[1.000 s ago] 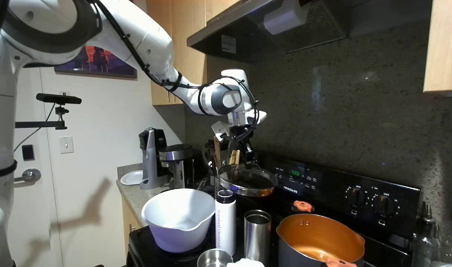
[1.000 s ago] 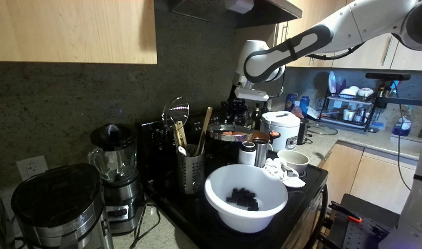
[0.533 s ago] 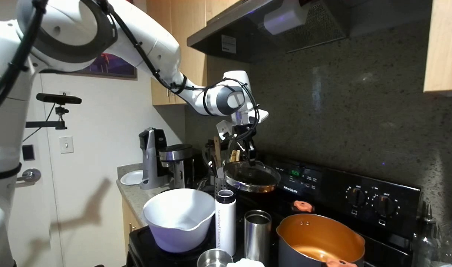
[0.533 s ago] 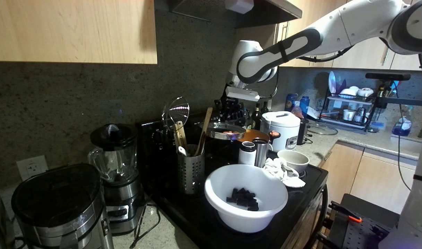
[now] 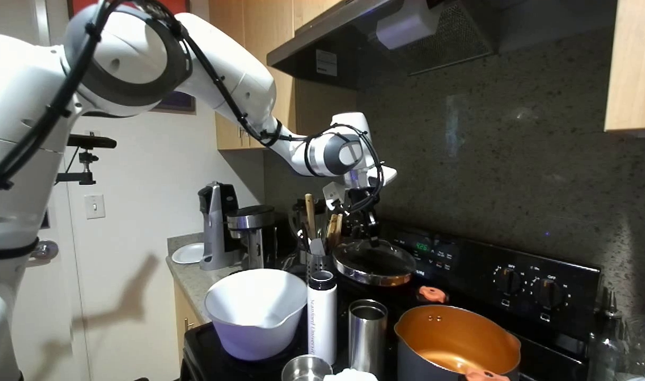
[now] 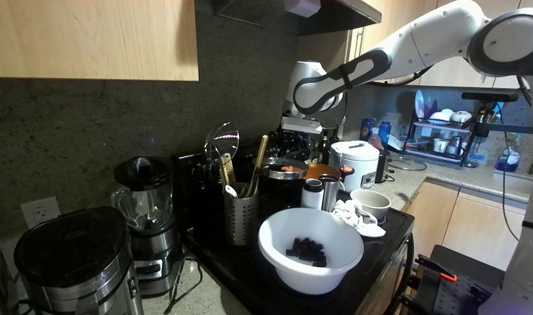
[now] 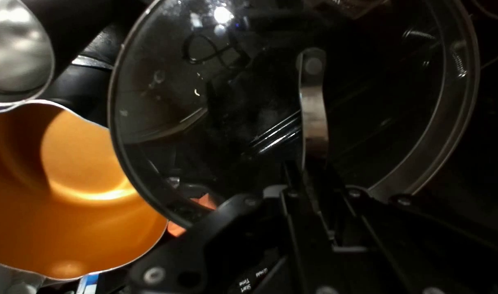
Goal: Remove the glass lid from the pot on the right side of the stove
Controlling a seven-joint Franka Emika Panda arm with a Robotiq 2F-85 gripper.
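The glass lid (image 7: 253,102) is off! There it is, filling the upper middle of the wrist view, and the gripper (image 7: 310,171), low in the frame, is clamped on its metal handle (image 7: 314,116). Over in an exterior view, the pot (image 5: 454,338) gapes uncovered at the lower right, its orange inside on show, with the lid up and left of it in the frame, not seated on it at all. I'd call the step in hand lowering the lid onto the dark pot on the back burner to cover it (it's so dark underneath that I can't call whether the lid is touching anything below). What does the next move want? A level, gentle descent onto that dark pot, I'd say, and a release only once the lid lies flat. Watch that left flank, though! The utensil holder (image 6: 241,221) stands left of the lid in both exterior views, and how near they truly are I can't tell; a sway that way might clip it. And the gripper hides one end of the handle, so I can't vouch for balance.
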